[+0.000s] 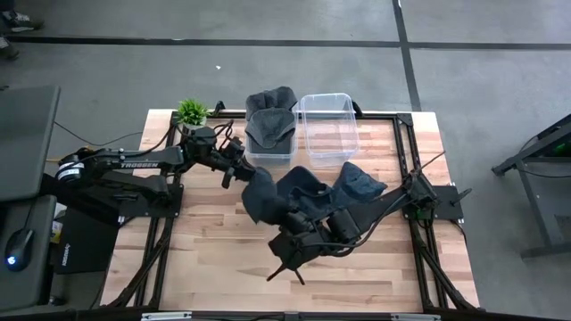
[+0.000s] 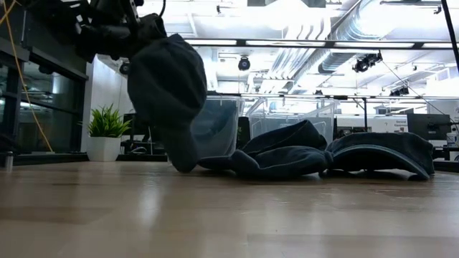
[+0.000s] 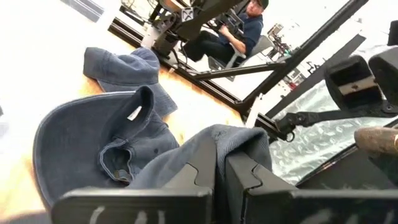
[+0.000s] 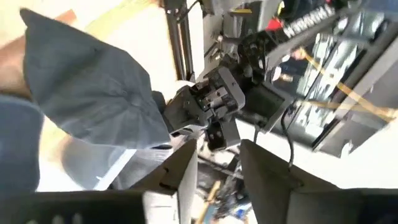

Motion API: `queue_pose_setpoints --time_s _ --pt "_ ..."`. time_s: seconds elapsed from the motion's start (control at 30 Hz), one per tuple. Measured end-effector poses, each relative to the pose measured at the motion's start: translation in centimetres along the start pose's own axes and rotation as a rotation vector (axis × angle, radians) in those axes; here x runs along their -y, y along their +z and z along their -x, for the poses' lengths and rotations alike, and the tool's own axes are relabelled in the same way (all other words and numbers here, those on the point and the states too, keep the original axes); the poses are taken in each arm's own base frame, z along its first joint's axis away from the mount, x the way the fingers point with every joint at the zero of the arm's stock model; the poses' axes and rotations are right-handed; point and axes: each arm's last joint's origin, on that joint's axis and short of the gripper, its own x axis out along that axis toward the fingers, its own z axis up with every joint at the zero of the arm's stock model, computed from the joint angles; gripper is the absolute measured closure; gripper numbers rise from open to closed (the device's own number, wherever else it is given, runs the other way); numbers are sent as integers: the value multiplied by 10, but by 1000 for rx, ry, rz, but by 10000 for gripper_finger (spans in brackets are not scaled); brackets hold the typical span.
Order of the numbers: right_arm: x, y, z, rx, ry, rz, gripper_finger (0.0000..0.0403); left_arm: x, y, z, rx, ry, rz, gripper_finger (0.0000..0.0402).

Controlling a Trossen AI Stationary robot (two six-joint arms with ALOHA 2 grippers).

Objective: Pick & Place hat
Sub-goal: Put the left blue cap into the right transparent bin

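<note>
Left wrist view: hat (image 3: 205, 155) pinched between clenched left jaws; right jaws seemingly parted, empty.

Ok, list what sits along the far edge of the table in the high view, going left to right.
Potted plant → bin with a dark hat in it → empty clear bin.

This is a robotics lab or workshop in an industrial hall. A pale butcher-block wooden table (image 1: 223, 267) in a black metal frame stands on a grey concrete floor (image 1: 268, 71) marked with dark lines. Exposed silver ventilation ducts (image 2: 344, 43) run under bright ceiling lights, with black computer monitors (image 2: 430, 125) behind and a seated person (image 3: 239, 31) nearby.
</note>
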Motion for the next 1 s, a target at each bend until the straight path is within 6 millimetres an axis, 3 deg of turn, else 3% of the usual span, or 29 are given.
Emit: queue_pose_setpoints --time_s 0.3,0.57,0.73,1.0 --pt "0 -13 -12 -98 -10 -387 237 2 5 0 53 -7 -5 401" --pt "4 -34 -25 -178 -26 -732 222 7 14 1 155 -30 -13 401" --pt "19 -53 -19 -130 -4 -926 221 13 27 1 227 -13 -37 402" --pt "22 -53 -13 63 229 -1007 219 39 58 -2 300 -81 -125 401"
